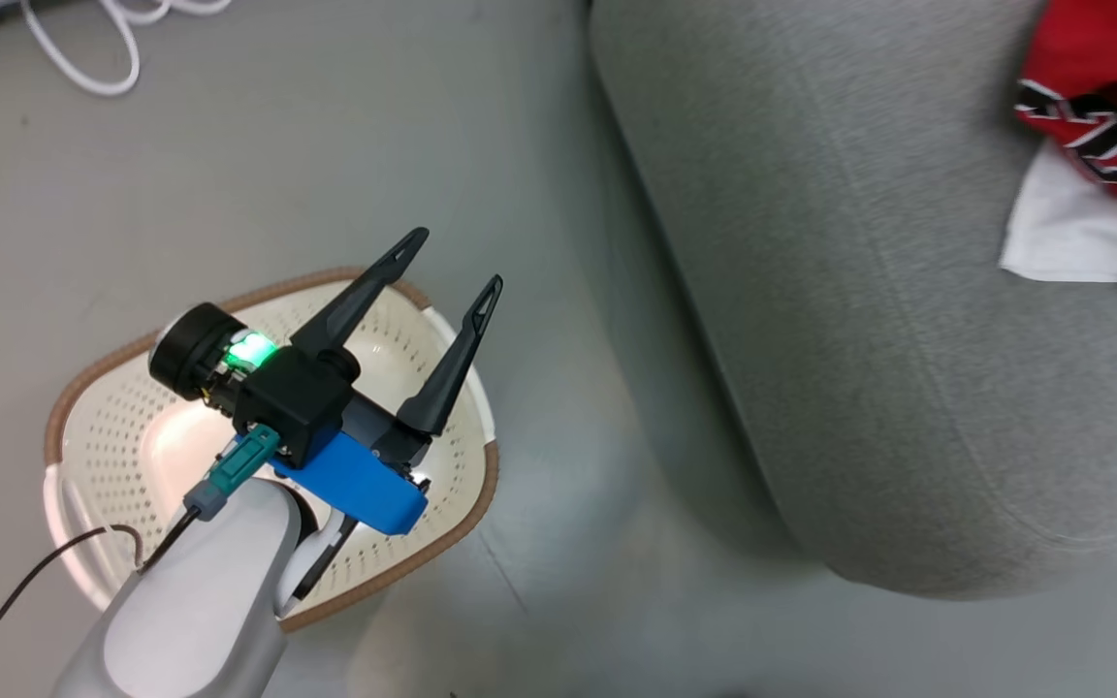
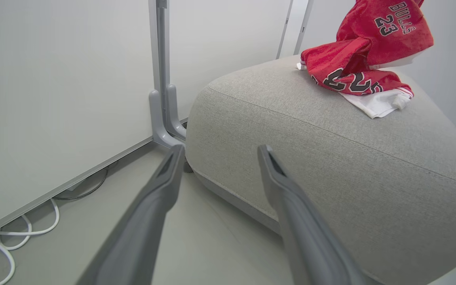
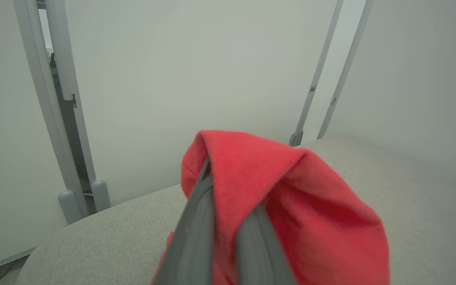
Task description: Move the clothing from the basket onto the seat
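Red clothing [image 3: 311,221], likely soft, light: right end effector [image 3: 232,190] pinches a fold; left end effector [image 1: 457,260], 8 o'clock, spread.

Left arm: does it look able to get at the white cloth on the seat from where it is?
Probably yes. The left gripper is open and empty, with bare seat between it and the white cloth. A red shirt overlaps the cloth's far part, leaving its near edge exposed.
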You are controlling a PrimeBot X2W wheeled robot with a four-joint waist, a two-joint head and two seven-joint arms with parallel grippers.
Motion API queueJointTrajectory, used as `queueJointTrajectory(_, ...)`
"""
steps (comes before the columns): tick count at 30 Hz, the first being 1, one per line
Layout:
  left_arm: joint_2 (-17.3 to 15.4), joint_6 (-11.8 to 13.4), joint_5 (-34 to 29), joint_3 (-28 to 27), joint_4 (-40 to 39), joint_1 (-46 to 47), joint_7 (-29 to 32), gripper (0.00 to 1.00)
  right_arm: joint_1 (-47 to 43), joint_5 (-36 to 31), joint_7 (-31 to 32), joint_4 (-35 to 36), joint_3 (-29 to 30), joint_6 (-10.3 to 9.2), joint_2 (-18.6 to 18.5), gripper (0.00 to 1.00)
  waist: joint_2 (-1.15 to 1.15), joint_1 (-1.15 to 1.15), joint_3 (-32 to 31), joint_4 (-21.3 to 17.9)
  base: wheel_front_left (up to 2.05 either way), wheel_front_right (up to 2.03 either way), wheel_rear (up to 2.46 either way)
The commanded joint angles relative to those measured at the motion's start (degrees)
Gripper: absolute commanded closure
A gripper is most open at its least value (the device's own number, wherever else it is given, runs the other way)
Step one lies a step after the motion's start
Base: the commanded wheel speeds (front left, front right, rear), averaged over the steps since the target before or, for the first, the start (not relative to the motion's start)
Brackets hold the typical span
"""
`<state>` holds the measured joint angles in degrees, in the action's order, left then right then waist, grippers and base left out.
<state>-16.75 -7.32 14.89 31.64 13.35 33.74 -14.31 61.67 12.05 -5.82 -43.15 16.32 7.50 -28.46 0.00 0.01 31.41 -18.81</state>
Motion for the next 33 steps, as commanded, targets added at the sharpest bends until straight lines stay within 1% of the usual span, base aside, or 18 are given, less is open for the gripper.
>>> queueJointTrajectory(1, -0.6, -0.2, -0.3, -0.2, -0.5, 0.8, -0.2, 0.00, -1.6, -0.4, -1.0, -1.3, 0.7, -0.02, 1.3, 1.00, 0.00, -0.01, 4.5, 3.9, 0.00, 0.00, 0.00)
queueJointTrajectory(4, -1.0, -0.1, -0.4, -0.1, -0.7, 1.0, -0.3, 0.00, -2.3, -0.5, -2.7, -3.7, 2.2, -0.02, 2.9, 1.00, 0.00, -0.01, 5.1, 4.4, 0.00, 0.00, 0.00)
queueJointTrajectory(7, -1.0, 0.2, -0.3, -0.1, -0.2, 0.6, -0.5, 0.00, -3.3, -1.1, -4.1, -6.0, 2.0, -0.02, 4.7, 1.00, 0.00, -0.01, 4.9, 4.7, 0.00, 0.00, 0.00)
queueJointTrajectory(13, 0.4, 0.5, 0.6, -0.2, 1.2, -0.4, -0.7, 0.00, -4.3, -2.6, -5.3, -9.0, 0.8, -0.02, 4.9, 0.99, 0.00, -0.01, 2.7, 5.1, 0.00, 0.00, 0.00)
queueJointTrajectory(14, 0.7, 0.5, 0.7, -0.2, 1.6, -0.7, -0.8, 0.00, -4.4, -2.8, -5.4, -9.2, 0.6, -0.02, 4.9, 0.90, 0.00, -0.01, 2.2, 5.2, 0.00, 0.00, 0.00)
queueJointTrajectory(15, 1.2, 0.5, 0.9, -0.3, 2.0, -0.9, -0.9, 0.00, -4.7, -3.2, -5.4, -9.3, 0.1, -0.02, 4.6, 0.31, 0.00, -0.01, 1.5, 5.3, 0.00, 0.00, 0.00)
queueJointTrajectory(16, 1.6, 0.5, 1.2, -0.3, 2.5, -1.2, -0.9, 0.00, -5.0, -3.4, -5.6, -9.5, -0.2, -0.02, 4.6, 0.00, 0.00, -0.01, 0.5, 5.3, 0.00, 0.00, 0.00)
queueJointTrajectory(20, 3.4, 0.5, 1.8, -1.6, 3.5, -3.3, -0.9, 0.00, -6.9, -3.4, -5.7, -9.1, -3.2, -0.02, 5.3, 0.00, 0.00, -0.01, -4.2, 5.4, 0.00, 0.00, 0.00)
queueJointTrajectory(24, 5.3, 0.7, 2.6, -4.5, 4.4, -7.4, -0.9, 0.00, -9.9, -2.8, -4.8, -8.1, -7.4, -0.02, 6.2, 0.00, 0.00, -0.01, -10.2, 5.3, 0.00, 0.00, 0.00)
queueJointTrajectory(25, 5.3, 0.7, 2.6, -4.5, 4.4, -7.4, -0.9, 0.00, -9.9, -2.8, -4.8, -8.1, -7.4, -0.02, 6.2, 0.00, 0.00, -0.01, -10.2, 5.3, 0.00, 0.00, 0.00)
queueJointTrajectory(26, 5.8, 0.7, 2.8, -5.1, 4.6, -8.6, -0.9, 0.00, -10.9, -2.8, -4.8, -7.8, -8.7, -0.02, 6.4, 0.00, 0.00, -0.01, -12.0, 5.4, 0.00, 0.00, 0.00)
queueJointTrajectory(30, 7.5, 0.6, 3.2, -8.3, 5.7, -13.7, -0.9, 0.00, -15.2, -1.7, -3.9, -5.4, -13.6, -0.03, 6.9, 0.00, 0.00, -0.01, -18.0, 6.0, 0.00, 0.00, 0.00)
queueJointTrajectory(33, 8.9, 0.8, 3.3, -10.9, 6.0, -16.7, -0.9, 0.00, -19.0, -0.3, -3.7, -2.9, -15.8, -0.02, 6.6, 0.00, 0.00, -0.01, -21.8, 6.9, 0.00, 0.00, 0.00)
